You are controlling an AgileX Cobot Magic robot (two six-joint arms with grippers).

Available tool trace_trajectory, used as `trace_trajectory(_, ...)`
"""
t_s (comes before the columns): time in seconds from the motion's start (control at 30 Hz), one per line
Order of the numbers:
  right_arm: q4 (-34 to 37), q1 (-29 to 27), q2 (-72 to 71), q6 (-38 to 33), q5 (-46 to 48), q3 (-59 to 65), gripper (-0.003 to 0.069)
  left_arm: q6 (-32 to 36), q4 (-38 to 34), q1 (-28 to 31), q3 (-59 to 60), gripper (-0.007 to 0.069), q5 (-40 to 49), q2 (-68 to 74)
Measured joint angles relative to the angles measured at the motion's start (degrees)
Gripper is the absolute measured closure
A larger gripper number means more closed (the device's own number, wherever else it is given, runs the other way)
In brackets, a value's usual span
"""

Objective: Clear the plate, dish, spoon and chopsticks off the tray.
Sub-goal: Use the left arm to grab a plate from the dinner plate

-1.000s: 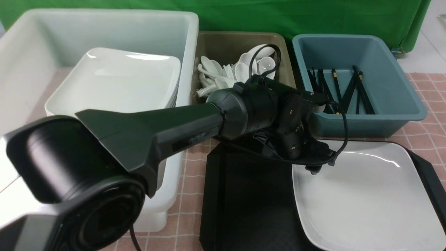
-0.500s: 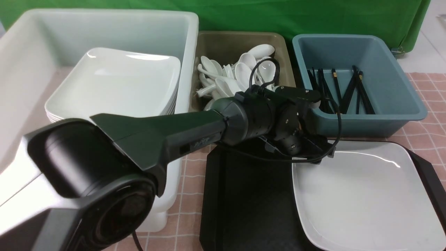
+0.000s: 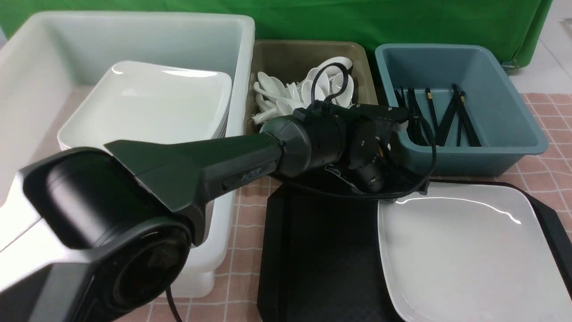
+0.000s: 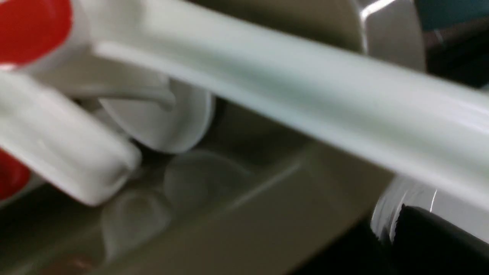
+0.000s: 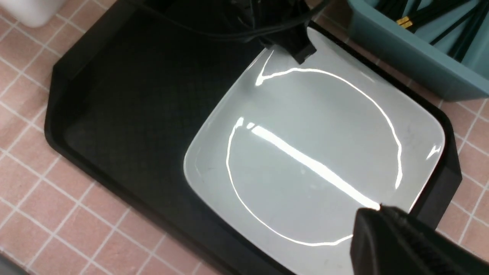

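Glossy white plate (image 3: pixel 469 255) on a black, diamond-textured tray (image 3: pixel 321 250). Under the tray, pink checked cloth (image 3: pixel 248 223); behind it, olive bin (image 3: pixel 286 58), blue-grey bin (image 3: pixel 500 116) and green backdrop (image 3: pixel 357 22).

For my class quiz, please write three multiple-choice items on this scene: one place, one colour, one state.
1. Where on the tray lies the plate? A. left part B. right part C. middle
2. Which colour has the bin with the black chopsticks? A. olive B. white C. blue-grey
3. The plate's surface is: A. bare B. holding food C. broken
Key: 1 B, it covers the tray's right part; 2 C, the sticks lie in the blue-grey one; 3 A, only light reflections show on it.
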Motion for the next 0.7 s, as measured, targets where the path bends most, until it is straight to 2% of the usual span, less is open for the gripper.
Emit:
trace_trajectory(0.33, 0.0, 0.0, 0.0, 0.0, 0.0, 0.0, 0.0629, 6.5, 1.6, -0.3, 0.0, 0.0581, 11.0, -9.4)
trace_trajectory(0.7, 0.9, 0.0, 0.0, 0.0, -1.2, 0.0, 0.0629, 9.9, 6.7, -0.3, 0.1, 0.0601, 17.9, -18.1)
